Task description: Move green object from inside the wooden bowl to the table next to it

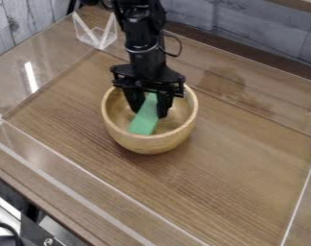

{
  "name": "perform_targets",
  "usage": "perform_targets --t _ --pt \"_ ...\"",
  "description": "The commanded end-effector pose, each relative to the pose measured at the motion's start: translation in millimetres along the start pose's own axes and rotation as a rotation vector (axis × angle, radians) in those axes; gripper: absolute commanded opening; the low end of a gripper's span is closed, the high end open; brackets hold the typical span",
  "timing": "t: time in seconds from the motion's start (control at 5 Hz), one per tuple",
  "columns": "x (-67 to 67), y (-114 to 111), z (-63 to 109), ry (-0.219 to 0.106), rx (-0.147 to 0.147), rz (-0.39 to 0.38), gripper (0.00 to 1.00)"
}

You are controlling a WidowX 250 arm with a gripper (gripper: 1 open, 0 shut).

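Camera view: we see the black gripper (149,94) open, over the green object (145,117), which lies inside the wooden bowl (151,135).

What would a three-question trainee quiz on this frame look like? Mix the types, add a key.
1. Multiple choice: where is the green block?
A) on the bare table
B) inside the wooden bowl
C) on the bowl's rim
2. True or false: the robot arm reaches over the wooden bowl from the far side, opposite the camera.
3. Fill in: to finish the task, the green block must end up on the ____ beside the bowl.

Key: 1 B; 2 true; 3 table
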State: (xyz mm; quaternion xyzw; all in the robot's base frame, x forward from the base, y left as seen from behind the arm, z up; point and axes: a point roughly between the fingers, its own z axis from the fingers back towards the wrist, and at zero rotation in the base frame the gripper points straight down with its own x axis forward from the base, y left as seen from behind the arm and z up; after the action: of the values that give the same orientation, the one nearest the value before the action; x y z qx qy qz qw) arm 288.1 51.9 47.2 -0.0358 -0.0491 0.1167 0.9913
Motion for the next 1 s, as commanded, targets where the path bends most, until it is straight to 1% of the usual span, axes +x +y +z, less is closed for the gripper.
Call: perform_targets --t 0.0,0.4,0.8 --pt "3.3 3 18.0 -0.062 0.002 0.044 0.00" --pt "7.1 -6 26.9 -0.062 0.005 0.109 0.00" --pt "5.9 -15 29.3 -0.063 0.008 0.169 0.00"
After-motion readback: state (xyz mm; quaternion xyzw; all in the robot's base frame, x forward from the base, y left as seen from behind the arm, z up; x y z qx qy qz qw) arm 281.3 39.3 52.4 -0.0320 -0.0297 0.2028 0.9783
